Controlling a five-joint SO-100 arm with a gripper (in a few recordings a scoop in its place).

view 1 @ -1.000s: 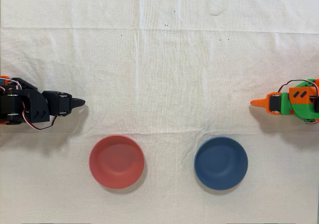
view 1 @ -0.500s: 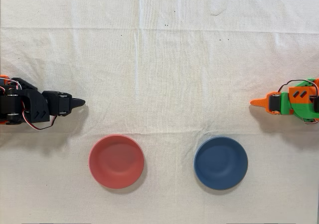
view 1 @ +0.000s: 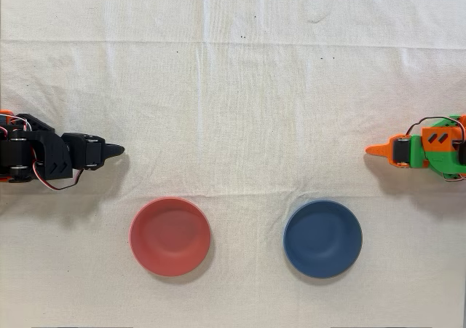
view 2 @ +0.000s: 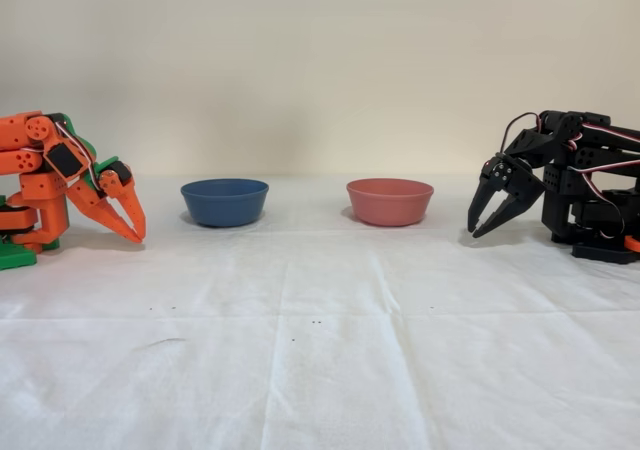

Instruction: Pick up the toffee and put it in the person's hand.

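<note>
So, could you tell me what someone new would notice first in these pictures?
Two bowls side by side on the white cloth catch the eye first: a red bowl and a blue bowl. The black arm sits folded at the right of the fixed view, its gripper hanging just above the cloth with jaws slightly apart and nothing between them. An idle orange arm mirrors it opposite.

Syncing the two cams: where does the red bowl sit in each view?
Overhead view: red bowl sits lower left of centre, left of the blue bowl.
Fixed view: red bowl sits right of centre, right of the blue bowl.
Shared landmark: the black arm's gripper is on the red bowl's side in both.
</note>
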